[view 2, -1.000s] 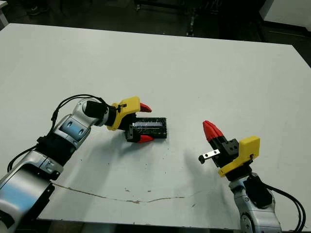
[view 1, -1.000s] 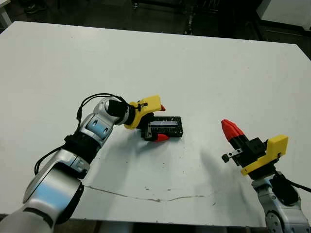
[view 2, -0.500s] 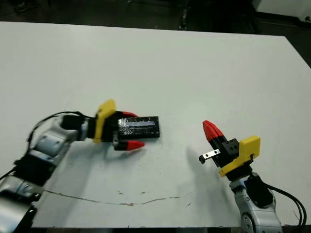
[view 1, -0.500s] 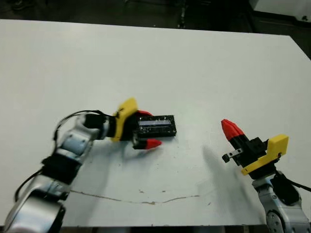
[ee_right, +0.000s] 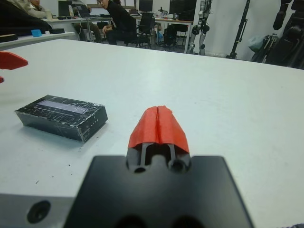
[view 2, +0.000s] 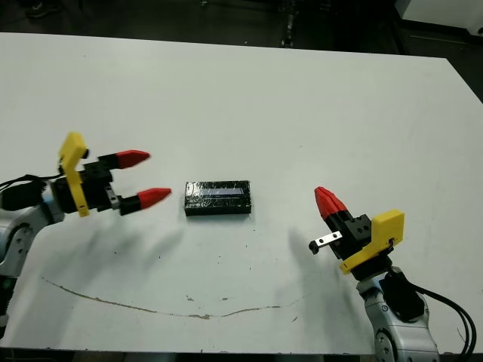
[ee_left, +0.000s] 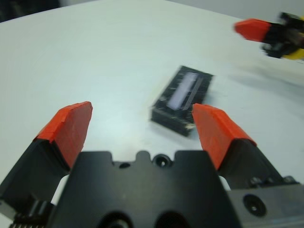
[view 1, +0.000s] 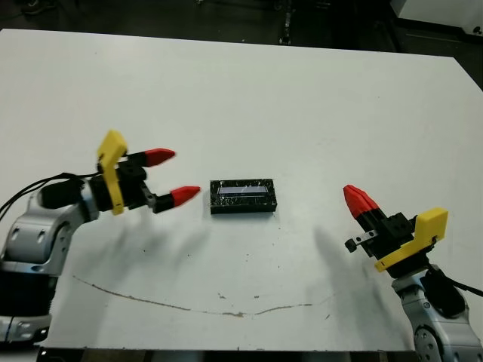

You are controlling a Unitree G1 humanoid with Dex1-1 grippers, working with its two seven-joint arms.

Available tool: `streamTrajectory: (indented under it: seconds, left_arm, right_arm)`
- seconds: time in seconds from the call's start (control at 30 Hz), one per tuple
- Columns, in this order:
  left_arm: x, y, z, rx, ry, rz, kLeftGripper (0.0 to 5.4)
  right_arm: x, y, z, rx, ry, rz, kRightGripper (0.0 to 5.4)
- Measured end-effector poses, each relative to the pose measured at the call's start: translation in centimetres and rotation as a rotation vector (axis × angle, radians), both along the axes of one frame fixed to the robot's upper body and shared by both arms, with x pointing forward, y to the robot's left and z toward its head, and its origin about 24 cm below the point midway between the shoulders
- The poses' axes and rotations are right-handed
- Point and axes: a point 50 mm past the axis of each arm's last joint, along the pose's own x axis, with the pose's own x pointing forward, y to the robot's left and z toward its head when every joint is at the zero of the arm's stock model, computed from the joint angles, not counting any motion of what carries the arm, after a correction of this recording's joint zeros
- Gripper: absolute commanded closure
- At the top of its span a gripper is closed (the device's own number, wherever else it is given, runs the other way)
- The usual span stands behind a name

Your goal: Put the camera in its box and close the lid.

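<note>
The box lies in the middle of the white table with the lid flat on top of it, a black panel with a silvery strip. The camera is hidden. My left gripper hovers open to the left of the box, a short gap away, with nothing between its red fingers. It looks straight at the box in the left wrist view. My right gripper is shut and empty, off to the right of the box, tip pointing up and away.
A thin dark scratch runs along the table near its front edge. Beyond the far edge are dark floor and stands. In the right wrist view a person sits at desks behind the table.
My left gripper has drawn back to the left, open. The box stays put with its lid on. The right arm has not moved.
</note>
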Motion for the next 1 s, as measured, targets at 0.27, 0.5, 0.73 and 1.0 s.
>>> streamTrajectory:
  seconds: [0.27, 0.5, 0.73, 1.0]
  left_arm:
    - [-0.9, 1.5, 0.6, -0.244, -0.109, 0.324, 0.3]
    - [-1.5, -3.0, 2.3, -0.462, -0.25, 0.407, 1.27]
    - [-1.5, -6.8, 2.4, -0.492, -0.322, 0.324, 2.31]
    - [-1.4, -9.4, 1.7, -0.439, -0.282, 0.301, 3.48]
  right_arm:
    - [0.0, 0.0, 0.0, 0.007, 0.0, 0.005, 5.4]
    - [0.0, 0.0, 0.0, 0.008, 0.0, 0.003, 5.4]
    - [0.0, 0.0, 0.0, 0.007, 0.001, -0.002, 5.4]
    - [0.0, 0.0, 0.0, 0.009, 0.001, -0.004, 5.4]
